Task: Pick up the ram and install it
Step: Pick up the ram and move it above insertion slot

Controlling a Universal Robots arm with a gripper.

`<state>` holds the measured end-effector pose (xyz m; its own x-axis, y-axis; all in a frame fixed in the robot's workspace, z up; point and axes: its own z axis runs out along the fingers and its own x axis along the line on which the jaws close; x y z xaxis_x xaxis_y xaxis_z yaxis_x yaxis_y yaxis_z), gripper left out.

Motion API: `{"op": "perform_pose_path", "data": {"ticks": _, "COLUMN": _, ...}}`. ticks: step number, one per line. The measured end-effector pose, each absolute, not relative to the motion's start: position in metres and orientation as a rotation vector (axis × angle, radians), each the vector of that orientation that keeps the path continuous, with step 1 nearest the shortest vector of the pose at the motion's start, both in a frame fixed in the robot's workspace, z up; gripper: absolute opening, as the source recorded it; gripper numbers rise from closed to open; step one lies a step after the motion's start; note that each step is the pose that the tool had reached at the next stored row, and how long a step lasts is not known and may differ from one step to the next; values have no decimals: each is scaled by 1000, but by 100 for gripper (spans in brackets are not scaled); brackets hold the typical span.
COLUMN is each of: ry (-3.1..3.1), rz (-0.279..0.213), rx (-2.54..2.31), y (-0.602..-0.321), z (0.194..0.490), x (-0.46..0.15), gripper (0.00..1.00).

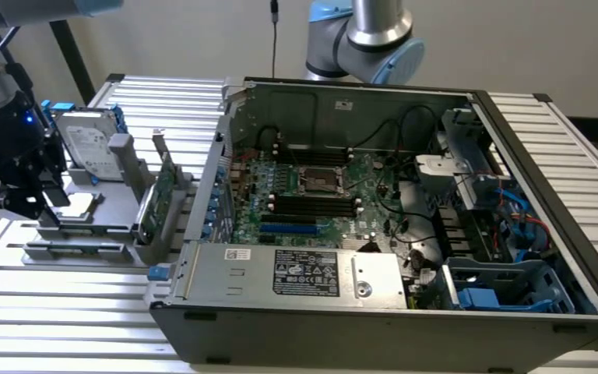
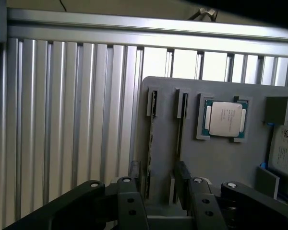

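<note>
The ram (image 2: pixel 151 143) shows as little more than a thin greenish edge. It stands on its long side in a narrow slot of the gray holder (image 2: pixel 221 163), so its chips are hidden. A second, darker edge sits in the neighbouring slot, closer to the holder's CPU (image 2: pixel 225 119); I cannot make out what it is. The hard drive (image 2: pixel 284 143) at the holder's corner is cut off by the frame.

The holder is matte and flat, with squared posts at the slot ends. It rests on a ribbed aluminium table (image 2: pixel 62 120).

The gripper (image 2: pixel 162 184) has black, angular fingers (image 2: pixel 127 201) studded with bolt heads. They are spread apart and clamp nothing. The near ends of both holder slots fall in the gap between the fingers, and neither finger visibly touches the ram.

In the exterior view the gripper hangs at the holder's edge away from the open computer case (image 1: pixel 382 312). Its height over the holder is unclear.
</note>
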<state>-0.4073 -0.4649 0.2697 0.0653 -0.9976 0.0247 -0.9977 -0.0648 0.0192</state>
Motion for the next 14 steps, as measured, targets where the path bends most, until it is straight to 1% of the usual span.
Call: {"op": "perform_pose_path", "data": {"ticks": 14, "ry": -2243, "rz": 4, "rx": 2154, "y": -467, "z": 263, "x": -407, "gripper": 42}}
